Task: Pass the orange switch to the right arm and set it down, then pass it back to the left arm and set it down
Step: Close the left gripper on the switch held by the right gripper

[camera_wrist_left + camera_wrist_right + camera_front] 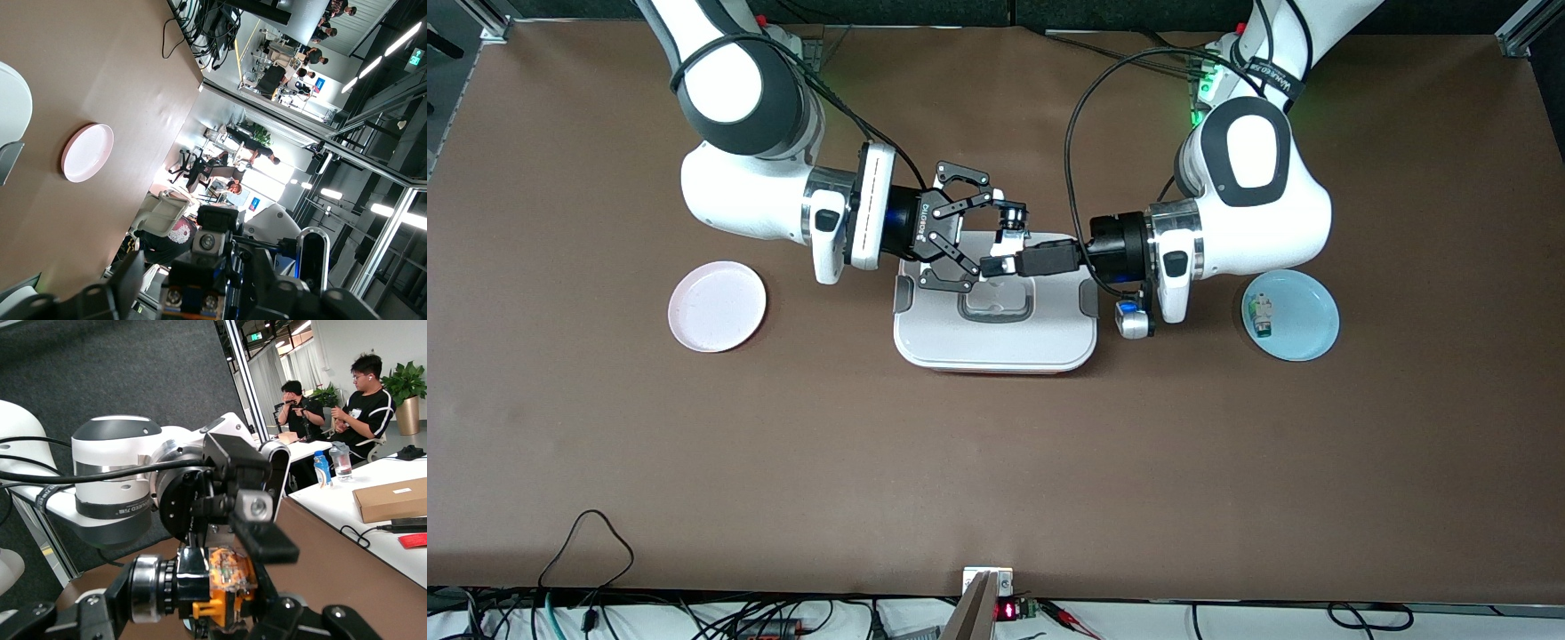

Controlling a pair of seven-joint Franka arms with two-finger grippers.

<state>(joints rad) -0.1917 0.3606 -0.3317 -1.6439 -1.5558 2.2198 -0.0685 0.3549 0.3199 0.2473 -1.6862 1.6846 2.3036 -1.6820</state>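
Above the box (996, 333), orange-capped black orange switch (223, 587) in the right gripper's pincers.

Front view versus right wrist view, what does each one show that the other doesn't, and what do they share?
Only the front view: the large white rounded plastic box with grey lid handle, under both grippers; a round pink plate; a round pale-blue plate carrying a small white component with green end. Only the right wrist view: people seated at a white table. Both: the tiny black push-button switch with orange cap, held in the right gripper, and the left gripper meeting the right gripper.
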